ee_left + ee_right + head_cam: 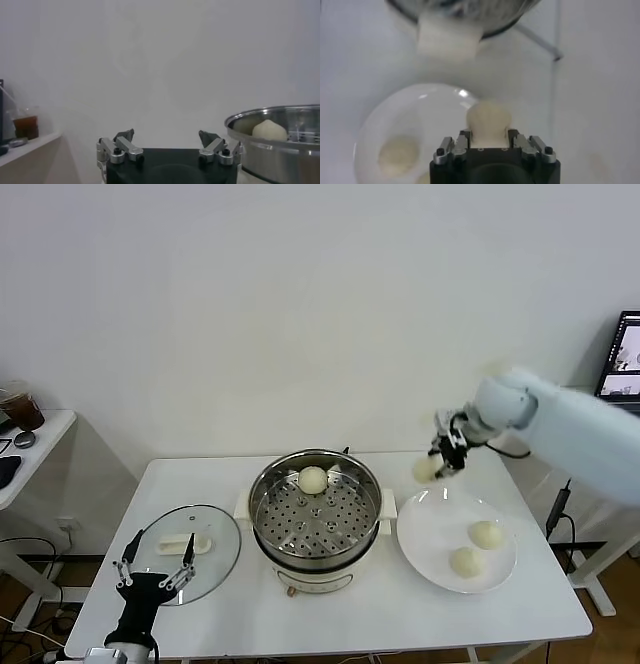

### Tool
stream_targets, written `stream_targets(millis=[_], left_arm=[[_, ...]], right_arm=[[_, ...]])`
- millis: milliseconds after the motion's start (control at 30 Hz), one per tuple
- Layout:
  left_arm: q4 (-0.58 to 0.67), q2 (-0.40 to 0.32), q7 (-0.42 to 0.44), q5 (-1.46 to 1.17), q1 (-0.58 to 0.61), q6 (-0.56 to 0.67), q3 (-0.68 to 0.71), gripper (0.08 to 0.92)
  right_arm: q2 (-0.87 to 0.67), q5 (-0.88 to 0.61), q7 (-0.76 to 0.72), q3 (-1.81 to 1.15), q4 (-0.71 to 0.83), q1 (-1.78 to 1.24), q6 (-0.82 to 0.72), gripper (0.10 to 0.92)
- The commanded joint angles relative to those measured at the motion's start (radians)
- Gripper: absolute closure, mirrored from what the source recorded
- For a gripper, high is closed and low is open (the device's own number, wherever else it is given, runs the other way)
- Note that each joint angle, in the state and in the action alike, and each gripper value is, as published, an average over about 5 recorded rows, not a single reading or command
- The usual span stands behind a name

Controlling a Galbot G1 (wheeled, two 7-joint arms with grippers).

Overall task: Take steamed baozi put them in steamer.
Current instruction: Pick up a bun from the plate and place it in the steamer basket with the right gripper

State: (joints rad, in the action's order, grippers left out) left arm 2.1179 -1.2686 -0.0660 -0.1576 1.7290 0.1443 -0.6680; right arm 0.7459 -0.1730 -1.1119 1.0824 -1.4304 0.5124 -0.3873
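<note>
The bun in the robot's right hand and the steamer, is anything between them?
Head view: nothing, only bare white table between the held bun and steamer.

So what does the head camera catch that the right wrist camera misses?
Only the head view shows the round glass lid, the cream-white bun inside the steamer, and the open left tool near the lid. Both views show the right tool's fingers pinching its bun. Both share the flat white plate, the shiny steel steamer and the held bun.
</note>
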Motion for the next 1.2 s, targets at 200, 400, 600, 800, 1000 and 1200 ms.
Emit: stream_targets(millis=[200,400,600,800,1000,1200], left_arm=[[-0.021,0.009,-0.004,0.007,-0.02,-0.002,0.002,0.177],[-0.018,0.001,-0.004,0.007,-0.025,-0.006,-0.015,0.177],[-0.025,-0.011,-0.003,0.008,-0.035,-0.007,-0.018,0.177],[-0.025,-0.015,-0.003,0.008,-0.036,-0.007,-0.018,0.177],[-0.03,-0.017,-0.003,0.007,-0.038,-0.006,-0.019,0.177],[-0.031,-0.015,-0.003,0.007,-0.038,-0.005,-0.019,0.177]], right_arm=[[0.392,-0.426,0.182,0.222,-0.084,0.186,-0.285,0.558],[0.508,-0.426,0.242,0.208,0.011,0.066,-0.334,0.558],[0.583,-0.388,0.277,0.202,0.111,-0.023,-0.339,0.558],[0.619,-0.371,0.29,0.186,0.165,-0.068,-0.339,0.558],[0.651,-0.352,0.29,0.176,0.205,-0.089,-0.339,0.556],[0.667,-0.35,0.292,0.166,0.23,-0.1,-0.338,0.55]])
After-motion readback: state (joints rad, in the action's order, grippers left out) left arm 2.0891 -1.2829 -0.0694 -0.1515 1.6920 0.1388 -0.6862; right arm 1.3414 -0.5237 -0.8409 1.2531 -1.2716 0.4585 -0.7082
